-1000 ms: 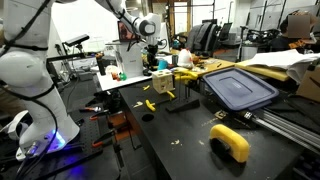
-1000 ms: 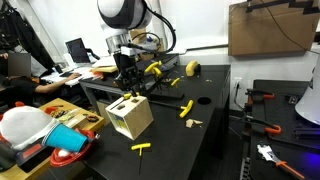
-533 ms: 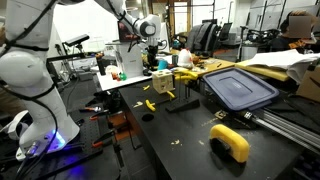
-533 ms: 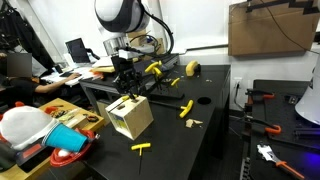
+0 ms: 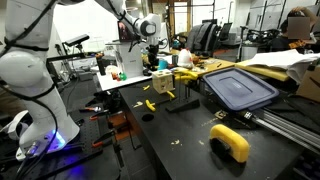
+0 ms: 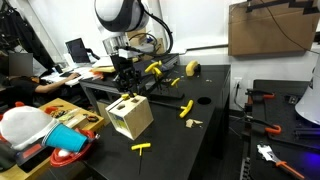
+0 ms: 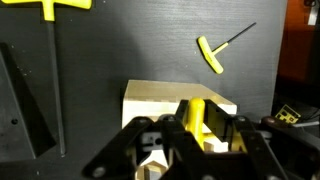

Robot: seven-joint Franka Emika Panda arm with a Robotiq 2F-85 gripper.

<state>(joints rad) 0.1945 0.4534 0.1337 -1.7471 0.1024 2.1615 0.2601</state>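
Now, the gripper (image 6: 124, 88) is clamped on a yellow T-handled key, and it hangs right over the top of the box (image 6: 133, 118), with the key just above the box's top face. Biggest worry first: I'd say the box is loose on the table (image 6: 205, 145) and sits near the table's corner, so a push down off-centre could shove or tip it. A dark slot shows in the box's top in an exterior view, and if the key meets the wood beside it, it could jam. Smaller worry: the key could twist in the fingers (image 7: 160, 135), slip out and tumble off the box. Smaller again: a sideways swing could knock a key (image 6: 142, 147) lying near the box.

Counting, big to small:
- one table
- one blue lid (image 5: 240, 88), well apart from the box
- one box
- one yellow arch (image 5: 230, 142), far from the box
- at least three T-handled keys scattered about the box, two of them in the wrist view beyond it; more I can't tell
- one key in the grip
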